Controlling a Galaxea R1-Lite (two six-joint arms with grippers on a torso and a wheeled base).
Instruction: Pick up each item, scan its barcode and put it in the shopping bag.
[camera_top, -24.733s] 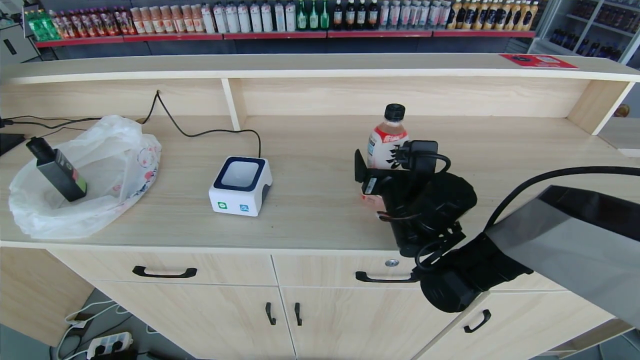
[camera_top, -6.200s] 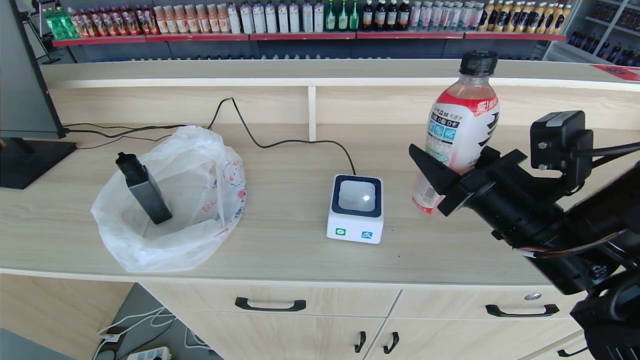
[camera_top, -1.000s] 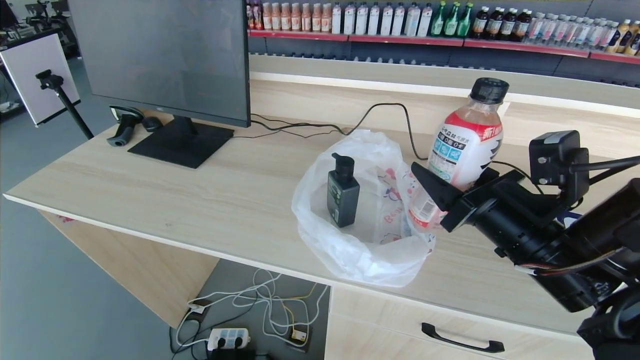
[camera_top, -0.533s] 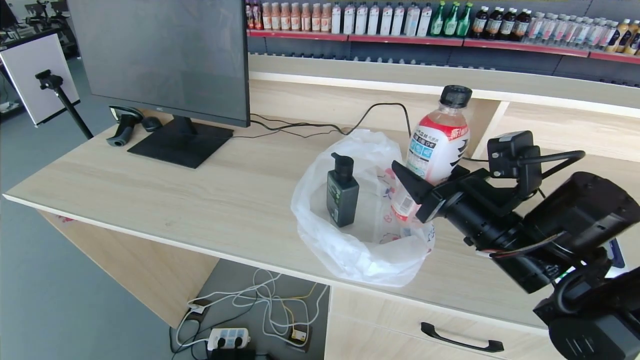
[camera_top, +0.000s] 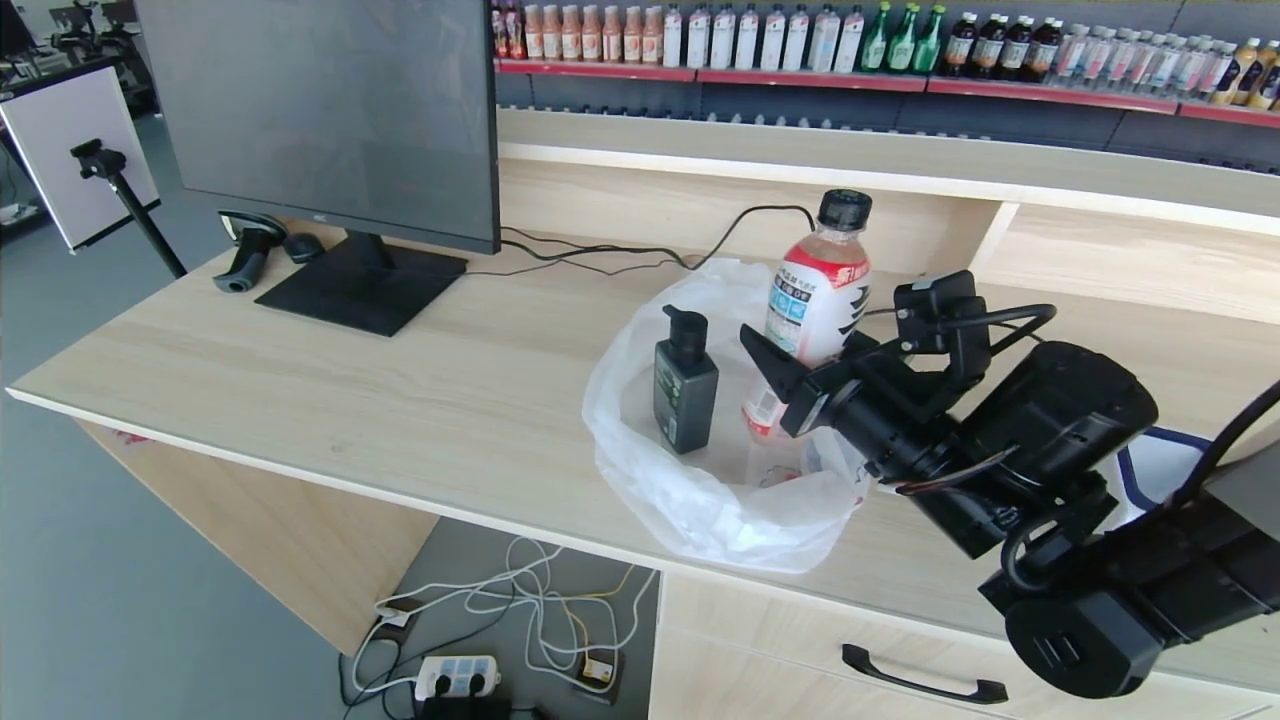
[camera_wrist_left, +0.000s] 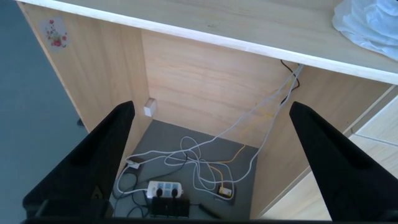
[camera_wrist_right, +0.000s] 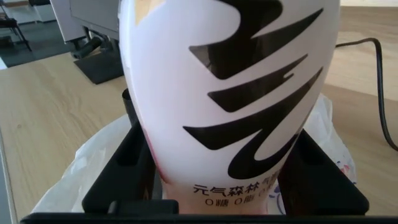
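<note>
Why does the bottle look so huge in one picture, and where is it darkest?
Right wrist view: the drink bottle, held by the right gripper, sits near the lens, so it looms and hides most of the shopping bag. Left wrist view: the recess under the counter is shaded, the left gripper a dark silhouette. Head view: evenly lit.

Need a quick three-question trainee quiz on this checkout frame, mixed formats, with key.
1. True or false: the right gripper is shut on the pink plastic drink bottle with a black cap.
2. What stands inside the white plastic shopping bag? A) dark rectangular pump bottle B) green can C) red box
3. Fill in: the left gripper is ____.
Key: 1 true; 2 A; 3 open.
</note>
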